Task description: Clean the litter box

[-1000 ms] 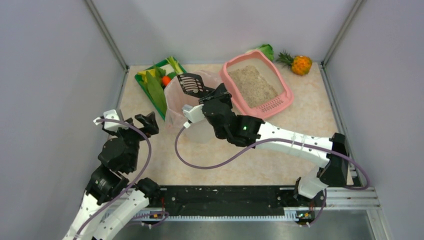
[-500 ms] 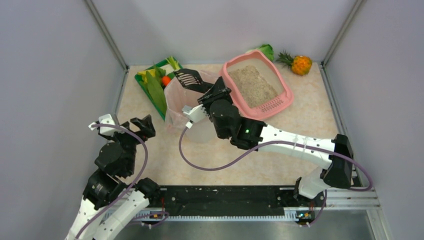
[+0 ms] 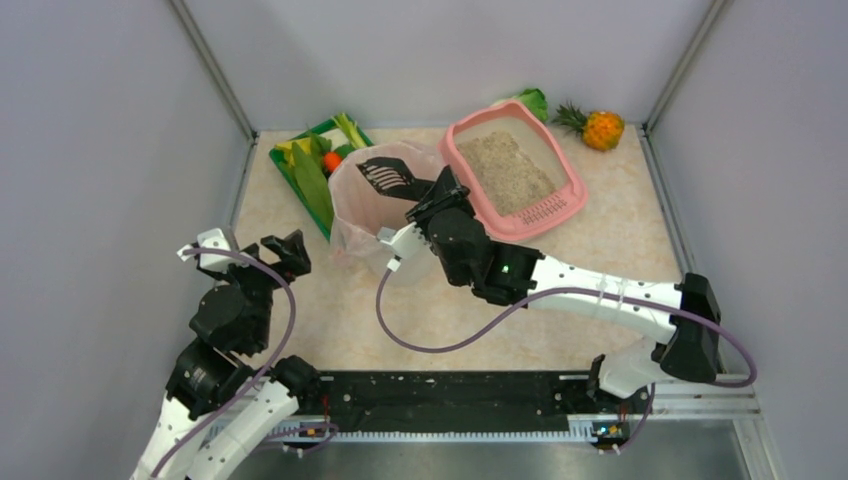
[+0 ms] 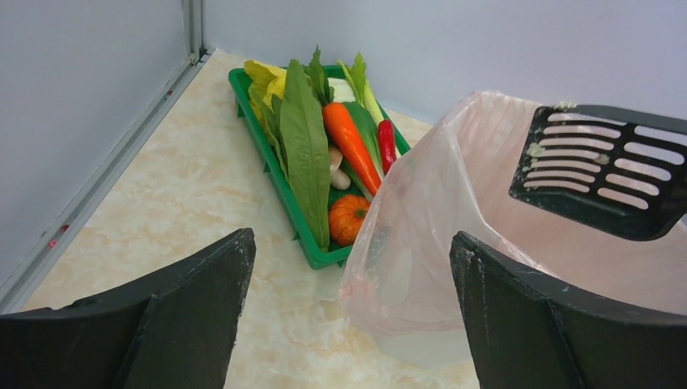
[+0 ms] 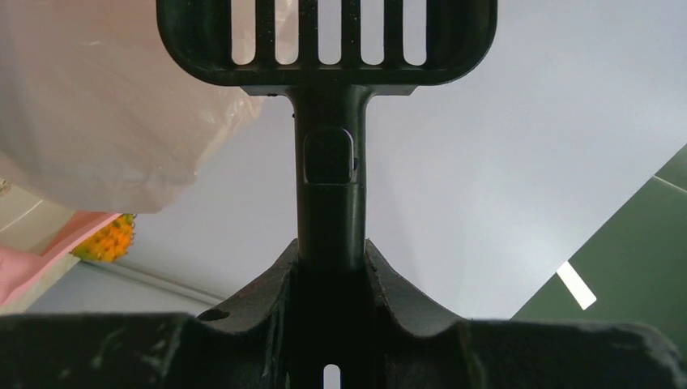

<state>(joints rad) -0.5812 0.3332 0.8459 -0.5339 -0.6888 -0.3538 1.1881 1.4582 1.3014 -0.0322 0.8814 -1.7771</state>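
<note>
Scoop held over the lined bin, litter box waiting just behind.

From where I stand, the right end effector (image 3: 434, 198) is clamped tight on the handle of a black slotted scoop (image 3: 386, 177), whose blade hangs over the mouth of the pink-lined bin (image 3: 348, 222). The litter box (image 3: 548, 212) sits on the desk (image 3: 600, 255) just beside that bin toward the far right, its slotted lip facing the arms and grey-beige litter inside; a pineapple (image 3: 603, 130) lies near its far corner. The left end effector (image 3: 285, 248) hovers wide open and empty near the left wall, short of the green vegetable tray (image 4: 279, 182).
</note>
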